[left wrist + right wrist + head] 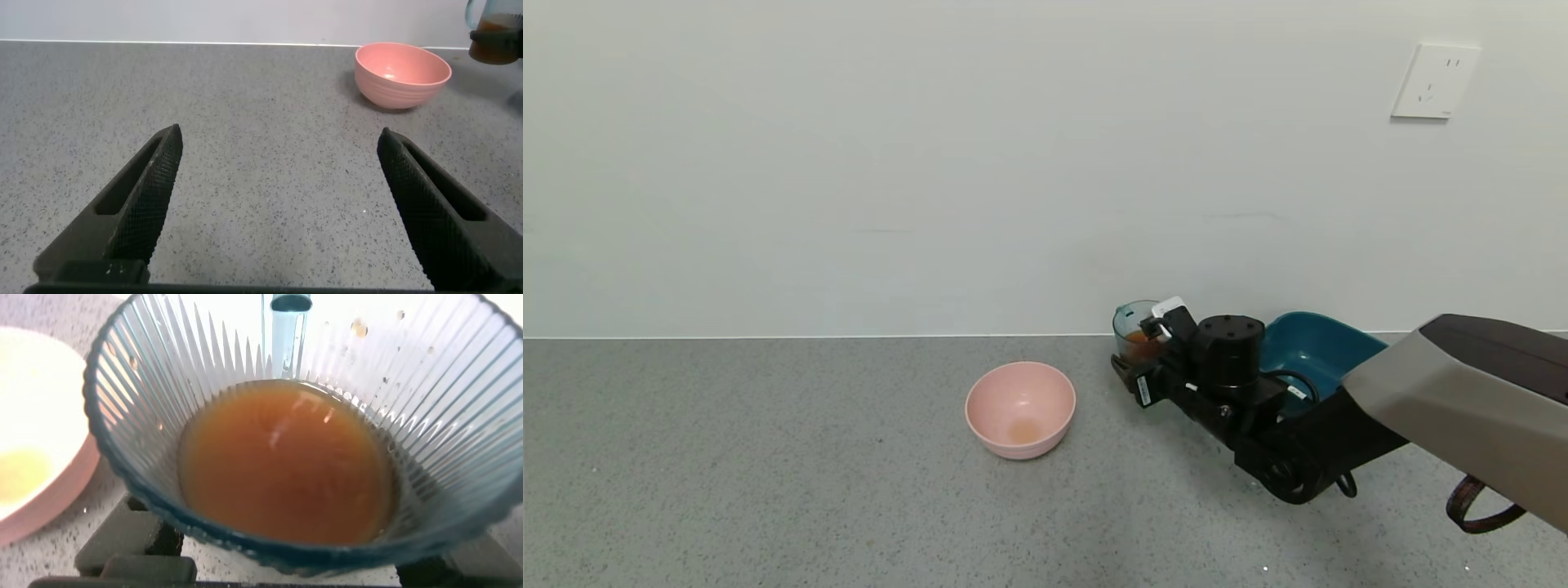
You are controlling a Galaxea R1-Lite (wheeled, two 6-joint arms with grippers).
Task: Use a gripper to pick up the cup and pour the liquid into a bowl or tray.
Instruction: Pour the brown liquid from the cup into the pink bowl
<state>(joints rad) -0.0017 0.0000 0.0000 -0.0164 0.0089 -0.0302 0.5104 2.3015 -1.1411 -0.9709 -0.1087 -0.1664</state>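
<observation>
The pale teal ribbed cup [1134, 327] is held upright above the table near the wall, right of the pink bowl [1020, 408]. It holds reddish-brown liquid [282, 461]. My right gripper [1139, 359] reaches in from the right, and its fingers sit against the cup's [294, 343] lower sides, shut on it. The bowl has a faint orange residue at its bottom and also shows in the right wrist view [24, 474]. My left gripper [278, 143] is open and empty over bare table, with the bowl [402, 73] and cup [494, 37] far ahead of it. It is out of the head view.
A dark teal tub [1311, 351] sits against the wall just behind my right wrist. The grey speckled table [768, 490] stretches left and in front of the bowl. A white wall with a socket [1435, 80] bounds the back.
</observation>
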